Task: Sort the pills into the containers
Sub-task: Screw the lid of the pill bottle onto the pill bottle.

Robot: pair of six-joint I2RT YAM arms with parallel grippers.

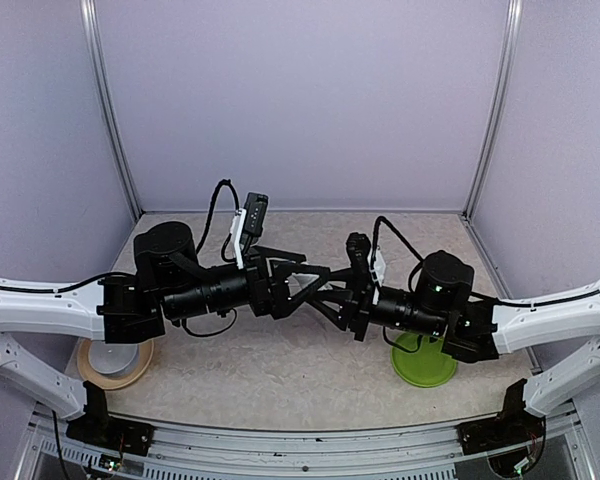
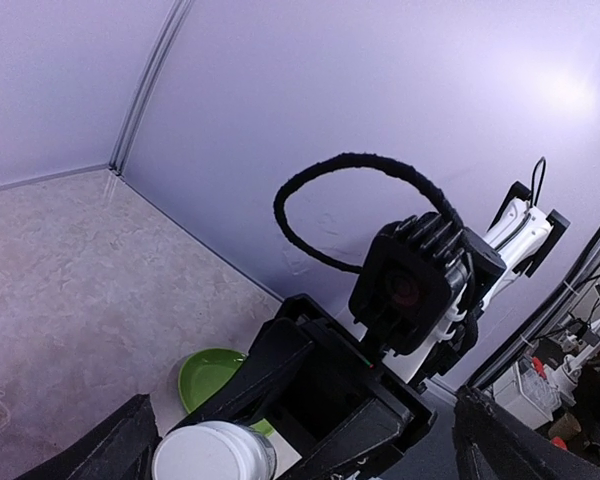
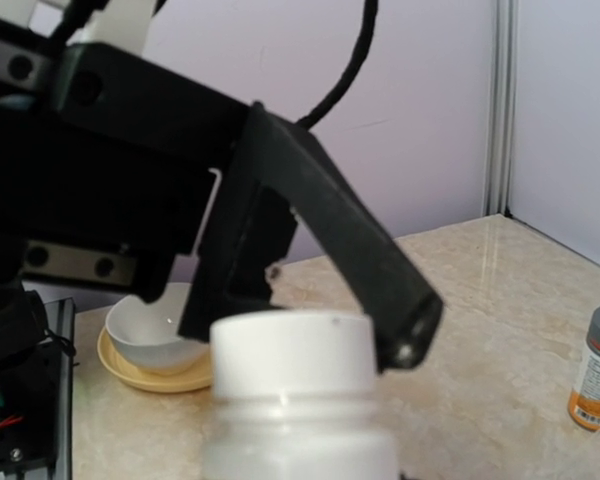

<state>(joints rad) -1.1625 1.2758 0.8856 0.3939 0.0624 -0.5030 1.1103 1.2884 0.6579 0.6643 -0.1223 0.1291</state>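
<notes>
Where arms meet over beige table, lilac walls, left hand wide, right hand holding vial.

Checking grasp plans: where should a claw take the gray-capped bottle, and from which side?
The gray-capped bottle stands upright and apart on the table, so likely grip across its labelled body, below the cap, coming in level from the open side facing the right wrist camera.
</notes>
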